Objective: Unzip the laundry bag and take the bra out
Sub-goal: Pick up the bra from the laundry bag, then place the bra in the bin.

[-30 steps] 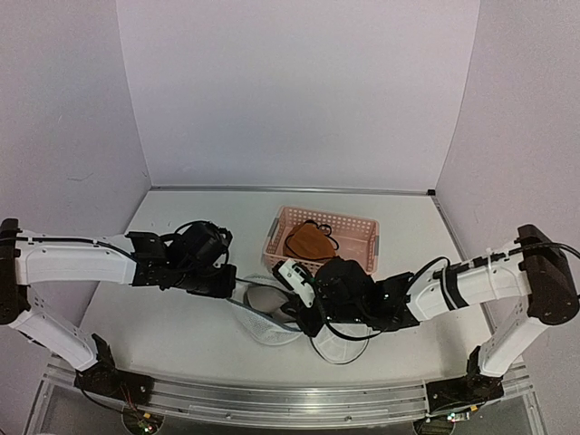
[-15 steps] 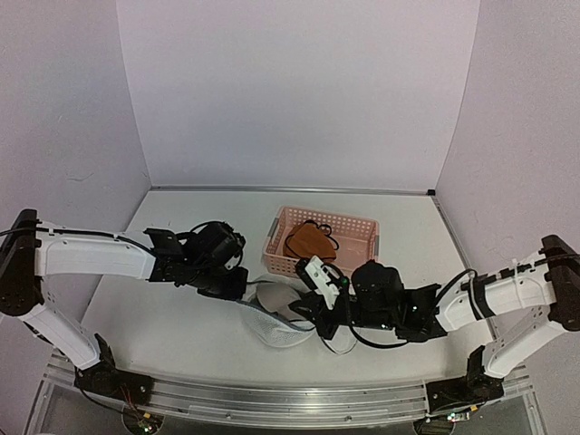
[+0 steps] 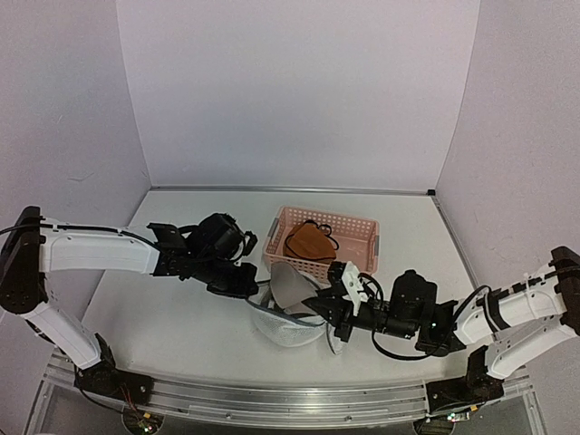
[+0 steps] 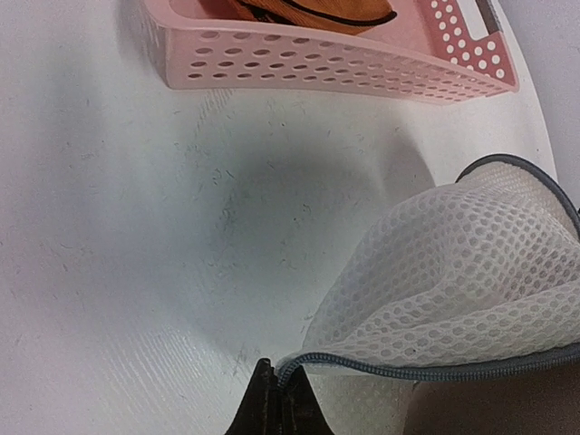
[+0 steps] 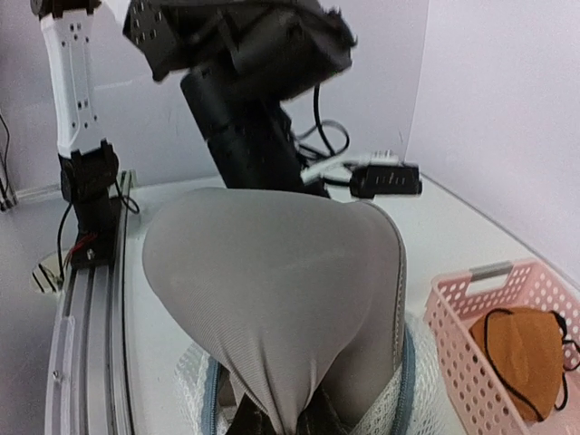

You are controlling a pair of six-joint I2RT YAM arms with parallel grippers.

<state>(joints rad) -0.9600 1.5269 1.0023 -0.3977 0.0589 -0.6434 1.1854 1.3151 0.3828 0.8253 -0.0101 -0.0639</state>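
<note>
L gripper [image 4: 275, 399]: closing narrow on the dark zip rim of the laundry bag [image 4: 453, 281] at the bottom centre of the left wrist view, pinning that edge low over the table [image 4: 136, 227].
R gripper [image 5: 276, 421]: pinching the bottom edge of the bra [image 5: 272, 272]. Its fingers are mostly hiding under the cup at the bottom of the right wrist view, w/ the jaws looking nearly together and fabric between them.
Bra: grey cup is standing upright, filling the centre of the right wrist view. Its lower part is sitting inside the bag's open mouth – so partly out, not clear of it yet.
Bag: lying lower centre of the top view between the two grippers, mouth gaping, mesh sagging.
Pink basket [image 3: 362, 237]: sitting just above the bag in the top view and holding an orange-brown item [image 3: 308, 241] w/ dark straps. Can't tell what it is.
Step, as I'm reading it: zip looks undone and extraction is under way.
Risk 1: a strap or the hidden 2nd cup may be snagging on the rim or mesh – the whole bag would then be coming up w/ the bra.
Risk 2: L pinch is only on the thin rim, so a hard pull could be slipping it free.
Risk 3: R grip is on a padded edge, so fabric could be sliding out mid-lift.
</note>
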